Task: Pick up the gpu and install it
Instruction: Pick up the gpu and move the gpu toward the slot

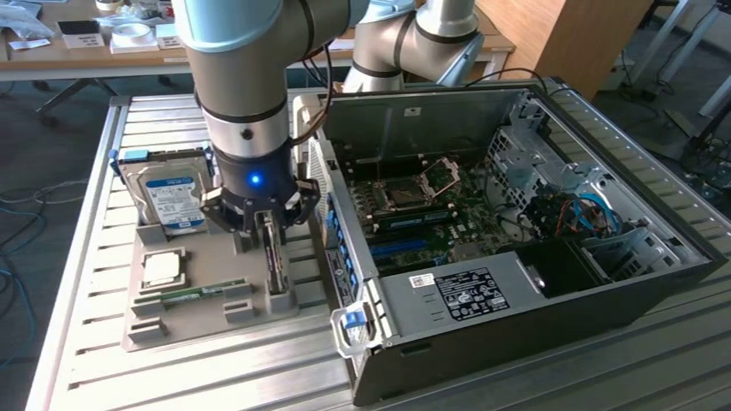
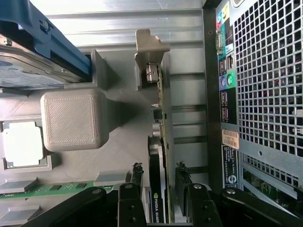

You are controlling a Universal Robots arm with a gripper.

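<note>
The gpu [image 2: 164, 118] was seen standing on its long edge in a slot of the grey tray [image 1: 194, 324], next to the case [image 1: 639, 291]. Its long axis was laid along the tray, parallel to the case's rear panel. The metal bracket end was pointed toward the drive [image 1: 171, 193]. The fan face was turned to the cpu [image 1: 163, 268] side and the green board to the case.

The gripper [image 2: 159, 171] was lowered over the end opposite the bracket. Its fingers [image 2: 137, 177] were set one on each side of the card, and a thin gap could be made out at each side — the jaws were parted, and nothing was gripped. A memory stick [image 1: 200, 294] was stood on its long edge in the tray just beside them.

Tray and case were placed on a ribbed metal table [image 1: 68, 360]. The case was left open, with its board exposed. Behind, a wooden desk [image 1: 80, 53] with small boxes was visible — and cables [image 1: 23, 205] on the floor at the exterior view's left.
</note>
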